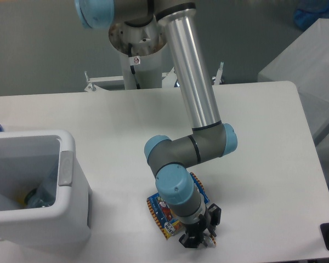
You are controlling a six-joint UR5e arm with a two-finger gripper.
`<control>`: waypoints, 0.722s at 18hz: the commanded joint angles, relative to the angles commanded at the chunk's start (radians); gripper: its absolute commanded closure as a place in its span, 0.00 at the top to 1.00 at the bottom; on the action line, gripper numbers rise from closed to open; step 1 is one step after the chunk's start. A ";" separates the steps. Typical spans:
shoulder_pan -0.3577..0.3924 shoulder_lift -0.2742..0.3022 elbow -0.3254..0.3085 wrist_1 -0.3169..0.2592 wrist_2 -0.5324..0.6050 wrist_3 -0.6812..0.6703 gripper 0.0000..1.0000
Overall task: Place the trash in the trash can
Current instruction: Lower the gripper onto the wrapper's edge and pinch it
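Likely feather-light and floppy, the snack packet (160,211): thin film, slick on the printed face, prone to sliding or buckling rather than lifting cleanly. Best taken by a free edge or corner, pinched through both layers, not pressed flat from above. No fragility to fear.

Blue and orange, cartoon print, toothed border along the edge; lying flat on the table (263,164) at about 6 o'clock, partly hidden under the arm's wrist. Just beside it at 4 o'clock, a small pale scrap, probably the foil wrapper (210,239), too small to read clearly.

Gripper (194,241) low over the tabletop at the packet's 4 o'clock corner, right by that scrap. Fingers dark and bunched from this angle; cannot tell whether spread or pressed together, nor whether anything is pinched.

Trash can (66,164) well apart at 9 o'clock, white, open-topped, with a bottle (44,192) already inside.
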 joint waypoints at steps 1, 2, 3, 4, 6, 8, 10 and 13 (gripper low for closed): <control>0.000 0.002 0.002 0.000 0.000 0.000 0.24; 0.000 0.002 0.006 0.000 0.000 0.000 0.20; 0.000 0.002 0.008 0.000 -0.002 0.000 0.14; 0.000 0.003 0.006 0.000 -0.003 0.000 0.09; 0.000 0.005 0.008 0.000 -0.005 0.002 0.06; -0.002 0.005 0.011 0.000 -0.005 0.003 0.05; -0.002 0.008 0.011 0.002 -0.005 0.003 0.03; -0.003 0.021 0.012 0.002 -0.008 0.005 0.03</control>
